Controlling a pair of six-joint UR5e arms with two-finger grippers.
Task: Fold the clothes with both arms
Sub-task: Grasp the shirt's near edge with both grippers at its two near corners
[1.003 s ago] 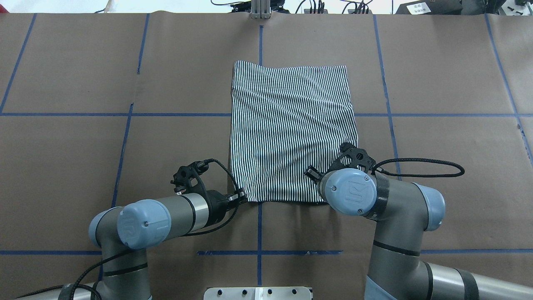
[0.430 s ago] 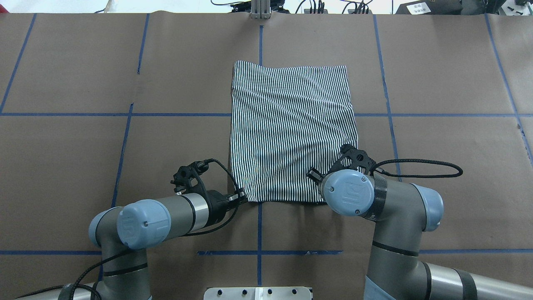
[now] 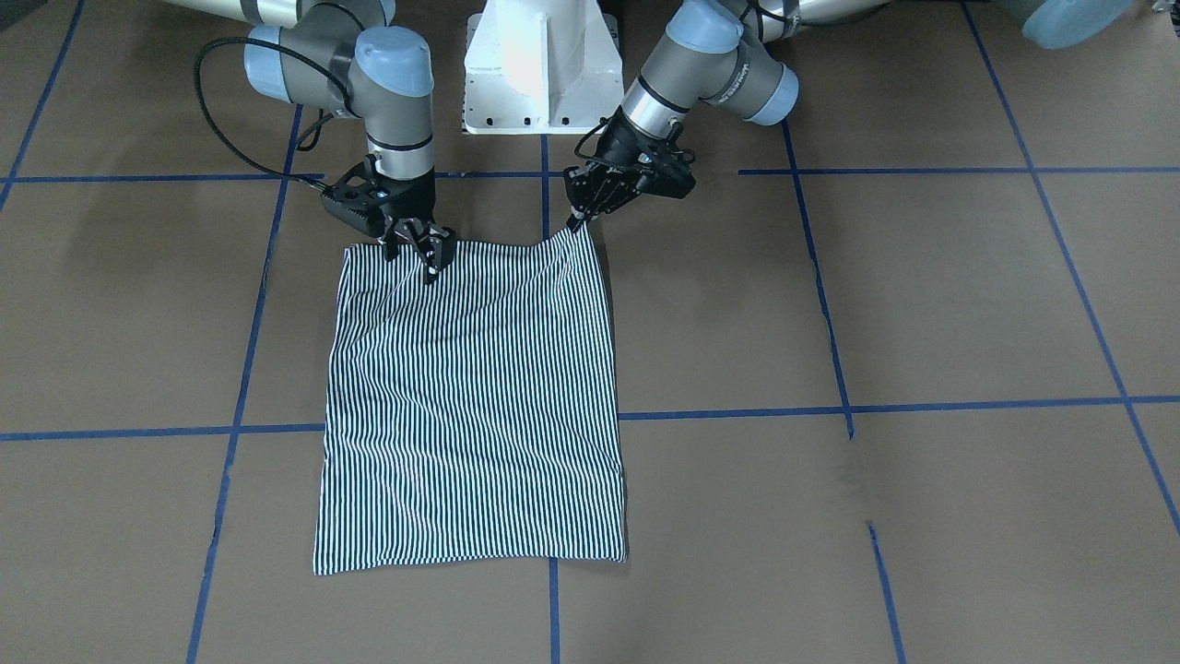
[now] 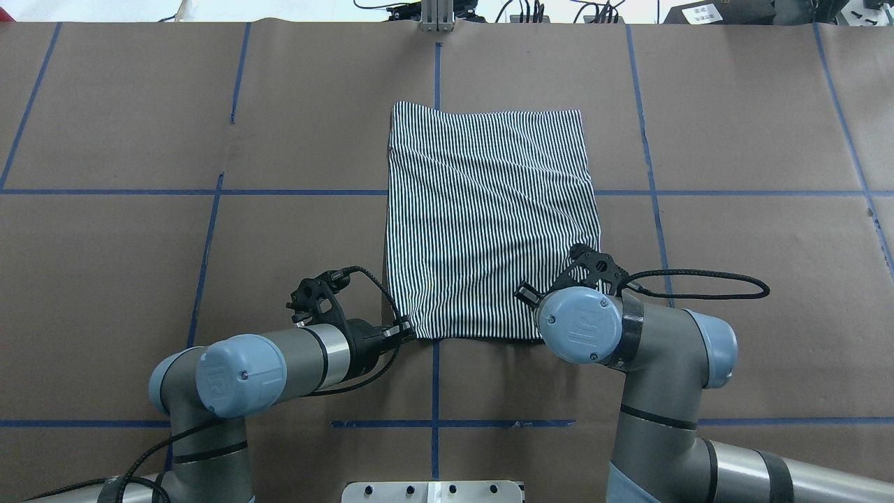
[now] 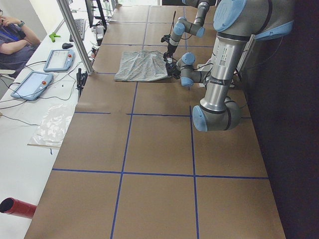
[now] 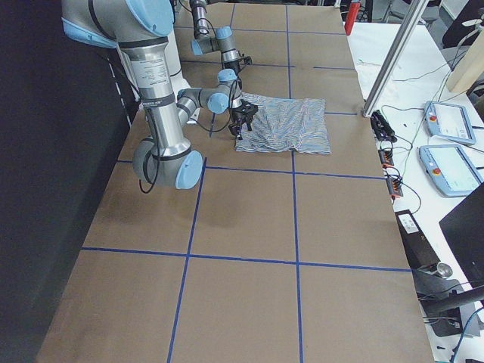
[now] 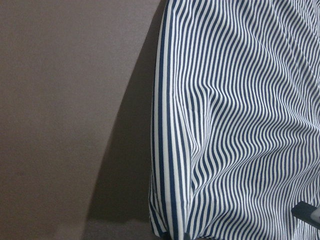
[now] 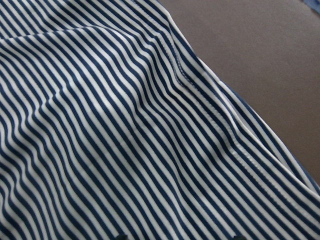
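Note:
The striped polo shirt (image 3: 470,406) lies folded into a flat rectangle in the middle of the table (image 4: 105,244); collar, buttons and logo are hidden. My left gripper (image 3: 579,219) is shut on the shirt's near corner on my left, and that corner is drawn up into a small peak. In the overhead view the same gripper (image 4: 404,327) sits at the shirt's (image 4: 489,223) near-left corner. My right gripper (image 3: 426,256) stands upright on the near edge, a little inside the other corner, open over the cloth. Stripes fill most of the right wrist view and about half of the left one.
Blue tape lines (image 4: 209,230) divide the brown table cover. The white pedestal base (image 3: 539,65) stands right behind the shirt's near edge. A metal post (image 4: 436,17) rises at the far edge. A side bench holds tablets (image 5: 35,82), with a person (image 5: 15,42) beside it.
My right arm's wrist has come down slightly. The left arm and the shirt look unchanged.

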